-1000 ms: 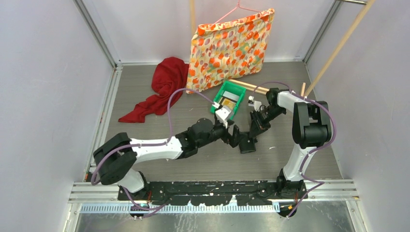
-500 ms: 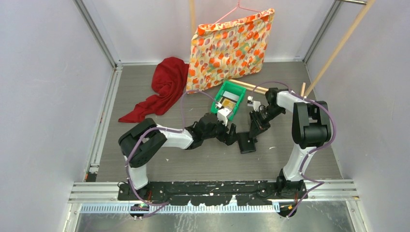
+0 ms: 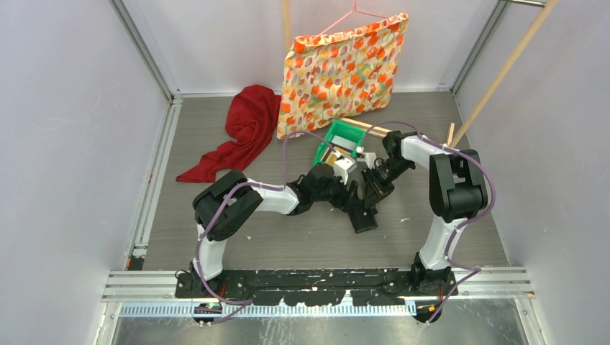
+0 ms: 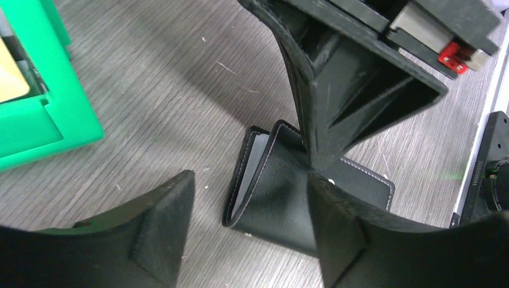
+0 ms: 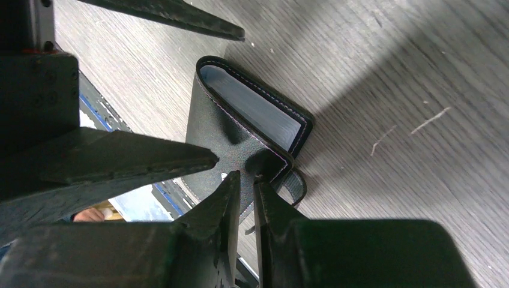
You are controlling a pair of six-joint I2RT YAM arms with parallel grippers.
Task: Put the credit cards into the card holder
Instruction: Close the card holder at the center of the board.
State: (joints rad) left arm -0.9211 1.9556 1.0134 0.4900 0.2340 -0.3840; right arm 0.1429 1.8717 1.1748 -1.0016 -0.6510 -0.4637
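A red cloth (image 3: 244,129) lies crumpled on the grey wood-grain surface (image 3: 188,226) at the far left; just right of it, a floral orange fabric bag (image 3: 342,68) hangs from a pink hanger (image 3: 356,13); a green plastic tray (image 3: 350,131) sits near the bag's lower edge; 1 wooden strip (image 3: 378,129) lies just behind the tray; 1 long wooden rod (image 3: 503,68) leans at the far right.

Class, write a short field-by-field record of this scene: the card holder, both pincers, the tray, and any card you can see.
card holder: black, lying on the table, slightly ajar, grey-blue pages showing
left pincer: open, poised over the card holder
right pincer: shut on the card holder's cover at its tab edge
green tray: on the table, apart from the card holder
yellow-gold card: inside the green tray
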